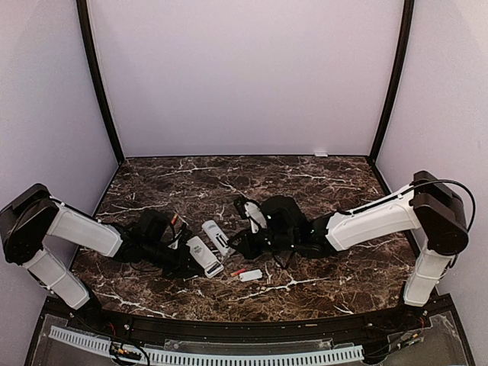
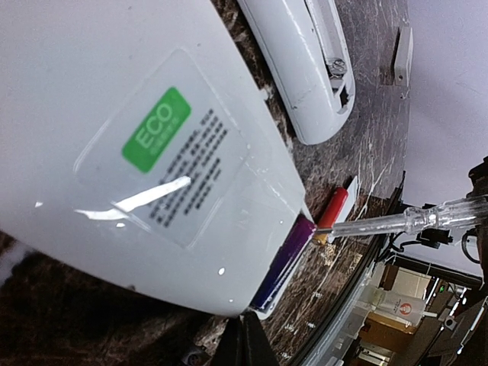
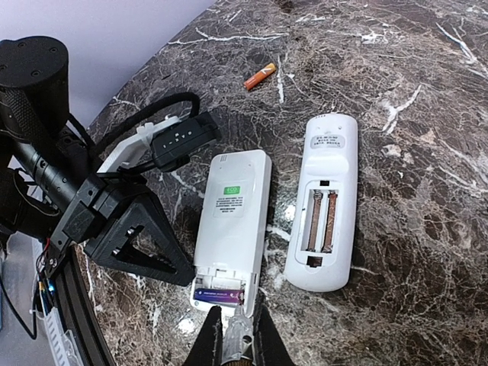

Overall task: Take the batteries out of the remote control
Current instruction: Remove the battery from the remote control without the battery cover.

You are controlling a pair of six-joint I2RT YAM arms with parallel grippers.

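Note:
A white remote control [image 3: 232, 213] with a green ECO sticker lies face down, its cover off. One bluish-purple battery [image 3: 219, 294] sits in the open compartment at its near end. My right gripper [image 3: 238, 328] is shut on a clear-handled tool [image 2: 404, 221], whose tip touches that battery's end [image 2: 309, 231]. My left gripper [image 2: 248, 328] is shut with nothing in it, its fingers [image 3: 145, 244] resting against the remote's left side. A red battery [image 2: 332, 210] lies loose on the table beside the tool tip. An orange battery [image 3: 259, 76] lies farther off.
A second white remote [image 3: 324, 202] lies face down to the right, its battery compartment open and empty, springs showing. A small white cover [image 1: 250, 275] lies by the red battery [image 1: 238, 271]. The marble table's front edge [image 2: 358, 282] runs close by.

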